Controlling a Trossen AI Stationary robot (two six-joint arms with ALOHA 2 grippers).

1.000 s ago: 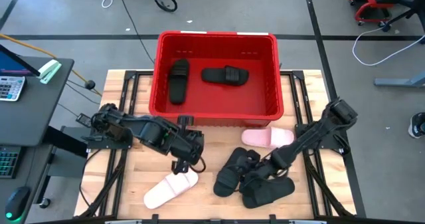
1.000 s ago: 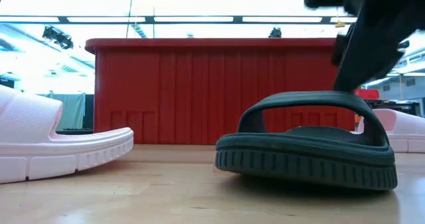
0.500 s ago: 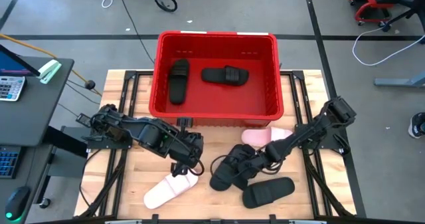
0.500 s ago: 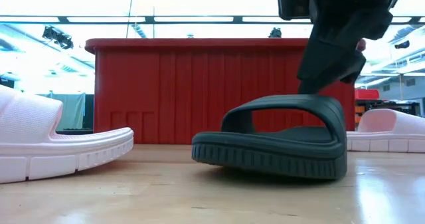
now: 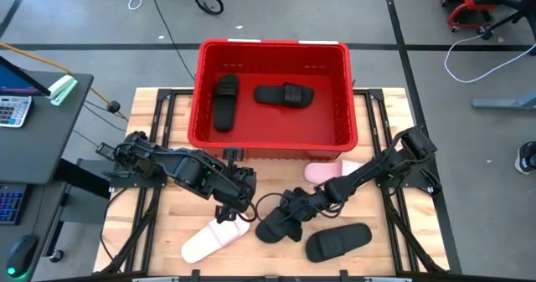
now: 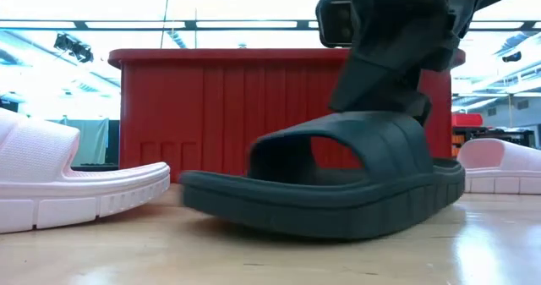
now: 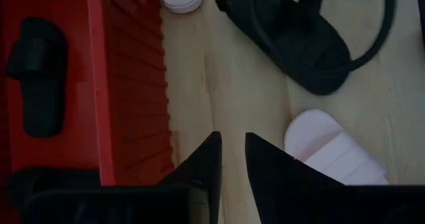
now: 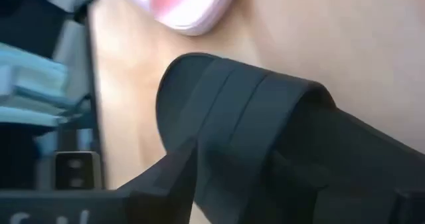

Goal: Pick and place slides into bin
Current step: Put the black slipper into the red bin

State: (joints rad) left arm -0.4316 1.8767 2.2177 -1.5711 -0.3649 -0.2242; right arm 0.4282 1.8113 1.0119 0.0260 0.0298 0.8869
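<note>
On the pale wood tabletop (image 5: pixel 167 198), right gripper (image 5: pixel 295 213) is closing on a black slide (image 5: pixel 279 226) at its strap; left gripper (image 5: pixel 228 212), fingers narrowly parted, is hovering over a pink slide (image 5: pixel 209 238). Red bin (image 5: pixel 272 52) is holding two black slides. Grey floor, cables, and a desk are lying beyond.

One camera looks straight down on the tabletop (image 5: pixel 167 106); one sits level at its surface; both wrist cameras look closely downward; all share the black slide (image 5: pixel 276 225)
</note>
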